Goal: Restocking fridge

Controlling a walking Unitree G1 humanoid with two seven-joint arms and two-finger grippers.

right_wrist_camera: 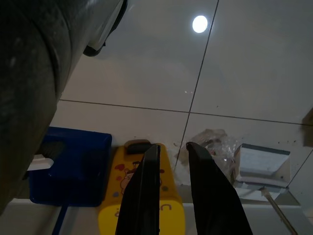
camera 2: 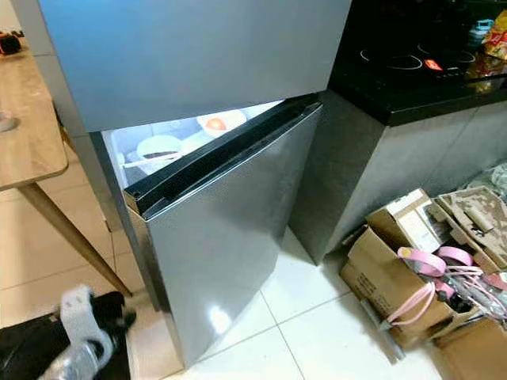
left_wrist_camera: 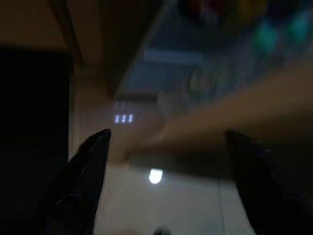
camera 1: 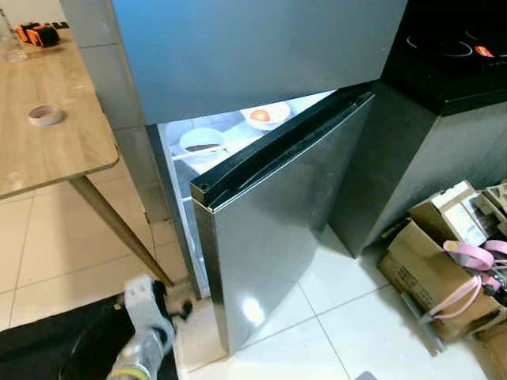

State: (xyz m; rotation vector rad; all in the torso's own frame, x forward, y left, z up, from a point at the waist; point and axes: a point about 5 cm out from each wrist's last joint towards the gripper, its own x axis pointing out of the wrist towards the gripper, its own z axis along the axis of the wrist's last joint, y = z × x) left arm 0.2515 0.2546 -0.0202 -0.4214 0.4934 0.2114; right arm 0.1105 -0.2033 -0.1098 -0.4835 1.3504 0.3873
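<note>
A silver fridge (camera 1: 253,55) stands ahead, and its lower door (camera 1: 277,229) hangs partly open. On the lit shelf inside sit a white bowl (camera 1: 268,115) holding something orange and a second white bowl (camera 1: 202,142) with something dark inside it. My left arm (camera 1: 146,332) shows blurred, low by the door's foot. In the dim left wrist view, my left gripper (left_wrist_camera: 166,134) is open with nothing between its wide-apart fingers. My right gripper (right_wrist_camera: 173,146) hangs over the tiled floor with its fingers close together and holds nothing.
A wooden table (camera 1: 47,150) with a tape roll (camera 1: 45,115) stands to the left. A black cooktop counter (camera 1: 451,71) is on the right, with cardboard boxes (camera 1: 428,273) and pink straps (camera 1: 471,257) on the floor. Below the right gripper lie a yellow container (right_wrist_camera: 115,196) and a blue dustpan (right_wrist_camera: 73,171).
</note>
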